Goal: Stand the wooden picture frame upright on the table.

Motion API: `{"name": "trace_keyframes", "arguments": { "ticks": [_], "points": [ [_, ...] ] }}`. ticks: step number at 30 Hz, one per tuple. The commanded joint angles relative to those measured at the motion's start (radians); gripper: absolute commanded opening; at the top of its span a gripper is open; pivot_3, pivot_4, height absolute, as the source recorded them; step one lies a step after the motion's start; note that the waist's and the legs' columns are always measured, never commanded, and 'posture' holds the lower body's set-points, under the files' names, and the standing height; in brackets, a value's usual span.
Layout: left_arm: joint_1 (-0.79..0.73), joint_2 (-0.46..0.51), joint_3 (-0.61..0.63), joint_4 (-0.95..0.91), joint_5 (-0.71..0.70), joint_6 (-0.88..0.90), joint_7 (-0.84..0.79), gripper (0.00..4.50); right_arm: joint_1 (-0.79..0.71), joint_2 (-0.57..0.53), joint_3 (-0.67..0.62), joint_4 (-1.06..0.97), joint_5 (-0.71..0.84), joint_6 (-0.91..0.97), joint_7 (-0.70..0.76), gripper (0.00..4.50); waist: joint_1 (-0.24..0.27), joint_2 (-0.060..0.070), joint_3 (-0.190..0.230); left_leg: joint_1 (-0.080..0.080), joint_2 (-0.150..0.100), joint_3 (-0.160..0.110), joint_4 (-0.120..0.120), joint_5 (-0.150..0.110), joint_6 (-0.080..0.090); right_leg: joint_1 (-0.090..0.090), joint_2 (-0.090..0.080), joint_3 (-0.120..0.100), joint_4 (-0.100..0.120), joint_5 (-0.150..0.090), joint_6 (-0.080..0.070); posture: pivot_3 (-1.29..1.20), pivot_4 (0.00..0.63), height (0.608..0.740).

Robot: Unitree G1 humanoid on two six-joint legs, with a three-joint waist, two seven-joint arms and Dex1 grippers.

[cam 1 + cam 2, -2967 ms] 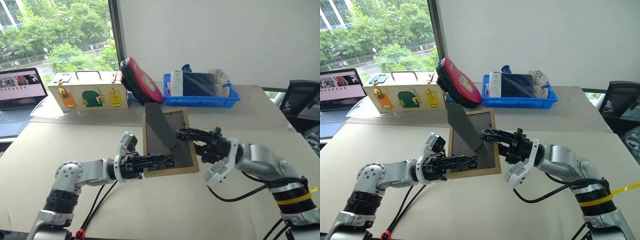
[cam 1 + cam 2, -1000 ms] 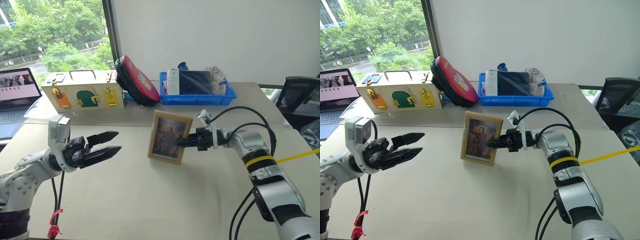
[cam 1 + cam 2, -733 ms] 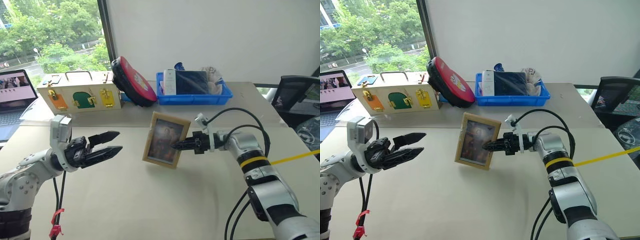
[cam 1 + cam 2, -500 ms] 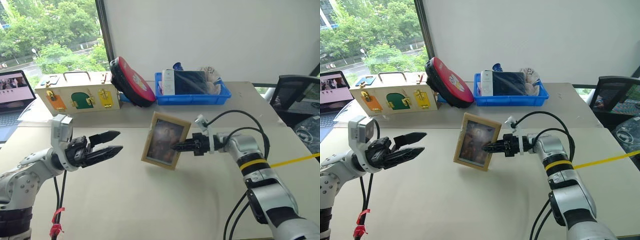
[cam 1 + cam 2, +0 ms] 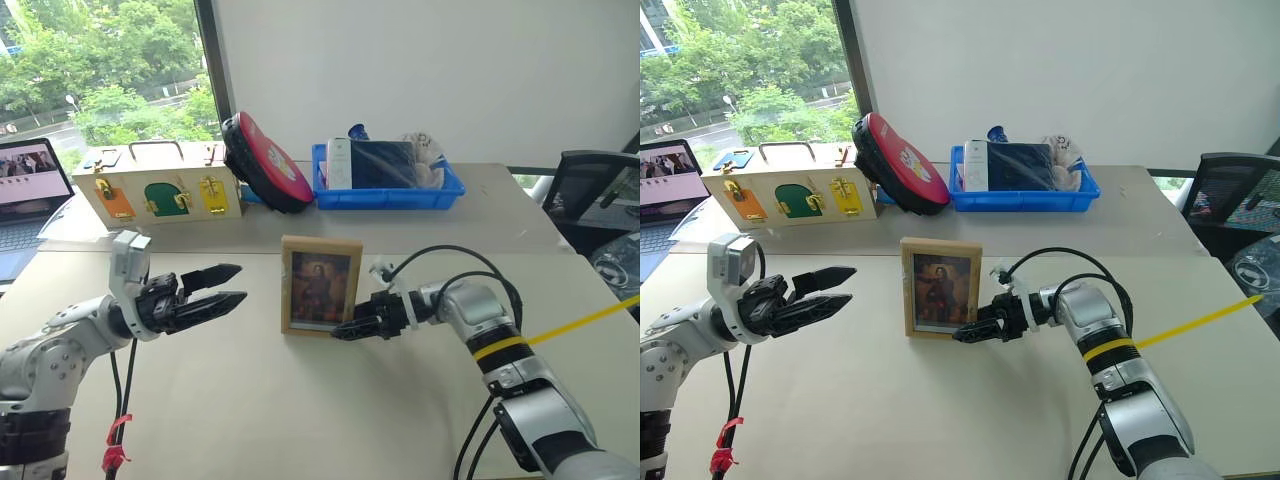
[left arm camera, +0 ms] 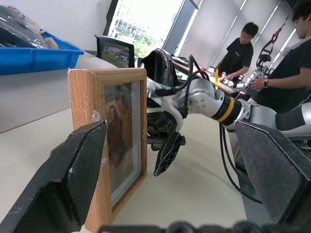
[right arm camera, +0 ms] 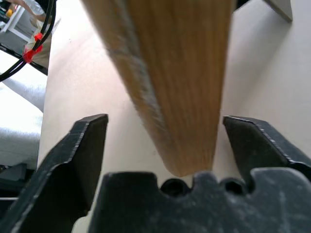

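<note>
On the smooth beige table (image 5: 300,400), the rectangular light-wood picture frame (image 5: 320,286) stands upright; both grippers' fingers spread

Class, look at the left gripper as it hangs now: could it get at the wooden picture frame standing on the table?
Probably yes. The left gripper is open and points toward the wooden picture frame, with only bare table between them. The right gripper sits at the frame's other side, out of that path.

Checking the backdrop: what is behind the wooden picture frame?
Behind the wooden picture frame: bare table, then a blue bin and red disc. Its stand leg is hidden by the frame.
</note>
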Motion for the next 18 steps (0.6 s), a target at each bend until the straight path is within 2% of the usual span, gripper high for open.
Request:
{"name": "trace_keyframes", "arguments": {
  "ticks": [1, 5, 7, 9, 12, 18],
  "points": [
    [-0.011, 0.013, 0.007, 0.017, 0.028, -0.034, -0.039, 4.5, 0.03, -0.06, -0.084, -0.081, 0.044, 0.04, -0.023, 4.48, 0.002, 0.0, 0.0, 0.0, 0.0, 0.0, 0.0, 0.0, 0.0, 0.0, 0.0, 0.0, 0.0, 0.0, 0.0, 0.0, 0.15, 0.735],
    [0.025, 0.035, 0.018, 0.033, 0.087, -0.048, -0.022, 4.5, 0.132, -0.146, -0.194, -0.166, 0.087, 0.052, -0.059, 4.48, 0.007, 0.0, 0.0, 0.0, 0.0, 0.0, 0.0, 0.0, 0.0, 0.0, 0.0, 0.0, -0.001, 0.0, 0.0, 0.0, 0.15, 0.735],
    [0.016, 0.013, 0.03, 0.062, 0.15, -0.078, 0.083, 4.5, 0.199, -0.179, -0.248, -0.227, 0.11, 0.045, -0.079, 4.48, 0.009, 0.0, 0.0, 0.0, 0.0, 0.0, -0.001, 0.0, 0.0, 0.0, 0.0, 0.0, -0.001, 0.0, 0.0, 0.0, 0.15, 0.735],
    [0.001, -0.027, 0.054, 0.098, 0.22, -0.162, 0.177, 4.5, 0.304, -0.198, -0.308, -0.324, 0.113, -0.045, -0.101, 4.48, 0.012, 0.0, 0.0, 0.0, 0.0, 0.0, 0.0, 0.0, 0.0, 0.0, 0.0, 0.0, -0.001, 0.0, 0.0, 0.0, 0.15, 0.735],
    [0.054, -0.038, 0.04, 0.089, 0.342, -0.267, 0.235, 4.5, 0.465, -0.176, -0.396, -0.492, 0.084, -0.231, -0.182, 4.48, 0.013, 0.0, 0.0, 0.0, 0.0, 0.0, 0.0, 0.0, 0.0, 0.0, 0.0, 0.0, -0.001, 0.0, 0.0, 0.0, 0.15, 0.735],
    [0.197, -0.081, -0.022, -0.005, 0.526, -0.424, 0.336, 4.5, 0.729, -0.11, -0.5, -0.786, 0.127, -0.269, -0.338, 4.48, 0.01, 0.0, 0.0, 0.0, 0.0, 0.001, 0.0, 0.0, 0.0, 0.001, 0.0, 0.002, -0.001, 0.0, 0.0, 0.0, 0.15, 0.735]
  ]
}}
